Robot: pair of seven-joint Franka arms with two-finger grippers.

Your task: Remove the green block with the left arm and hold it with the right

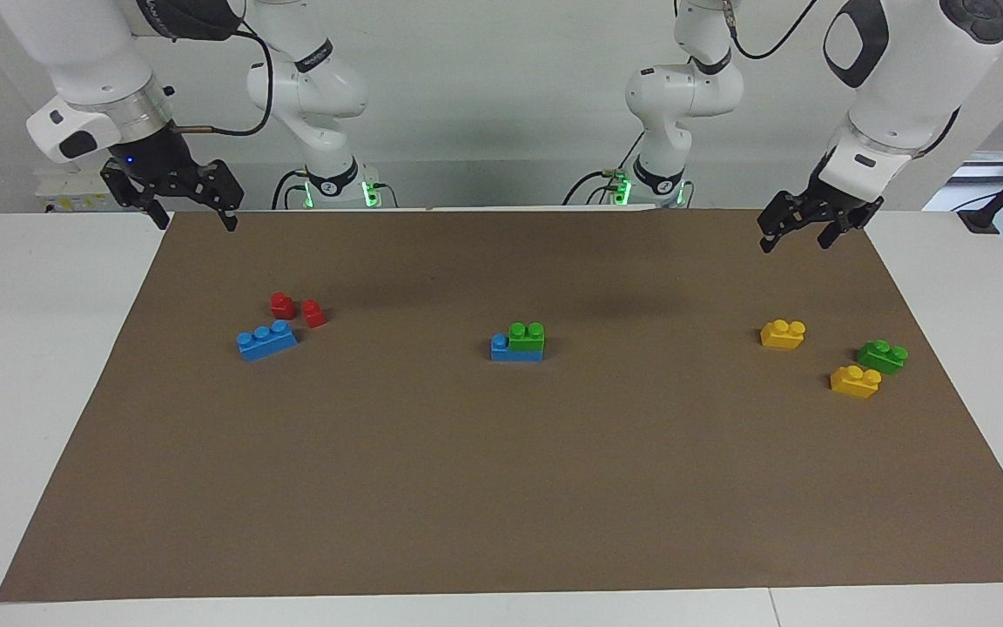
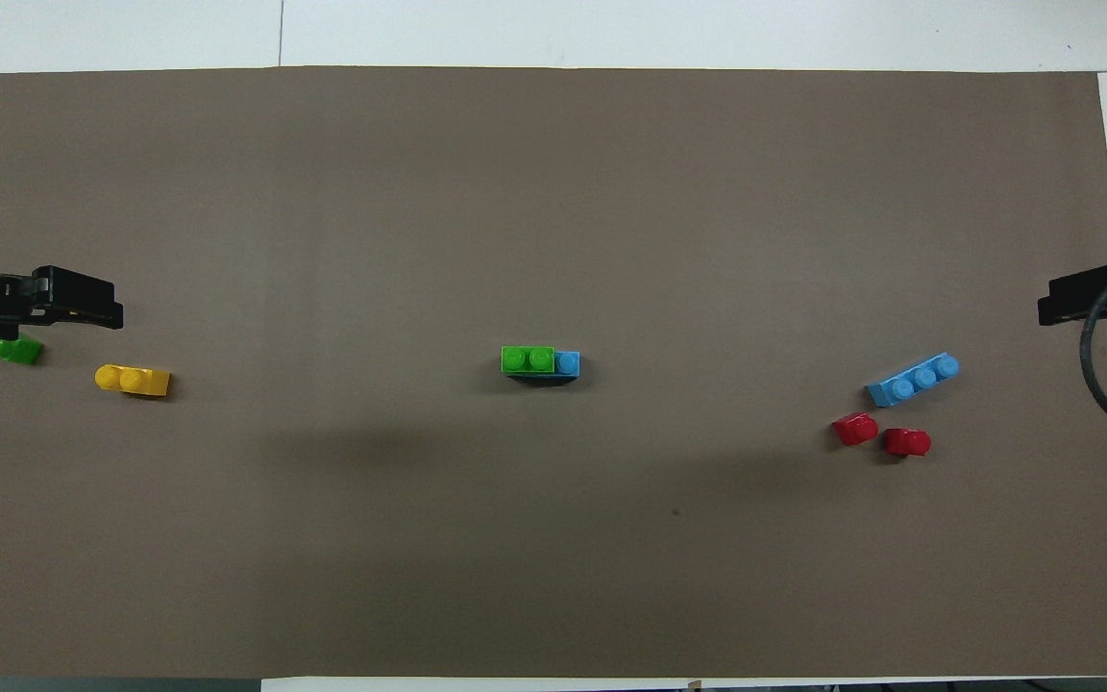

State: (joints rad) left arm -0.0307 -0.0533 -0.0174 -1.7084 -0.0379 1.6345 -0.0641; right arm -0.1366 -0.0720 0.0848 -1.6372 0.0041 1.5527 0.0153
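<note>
Left claw [image 1: 796, 232] hangs open above the mat edge at its own arm's end of the surface [image 1: 49, 366], nothing between the fingers. Right claw [image 1: 178, 198] is the same at its end: fingers spread wide, empty, raised over the mat edge. Both arms look parked; no approach has started.

Green block [image 1: 526, 336] sits mid-mat, pressed onto two of the studs of a blue three-stud brick [image 1: 507, 348], leaving one blue stud bare toward the right arm's end. That stacking likely explains the two-arm split: pulling green off would drag the base along unless something pins it, so right probably clamps the exposed blue end while left pulls green upward.

A second green brick [image 1: 883, 355] lies loose between two yellow bricks [image 1: 783, 334] [image 1: 855, 381] at the left arm's end, near the left claw. It isn't attached to anything, so it's probably not the target, but it's a risk for a wrong pick.

Loose blue brick [image 1: 266, 340] and two red pieces [image 1: 298, 309] sit at the right arm's end, well apart from the stack.
</note>
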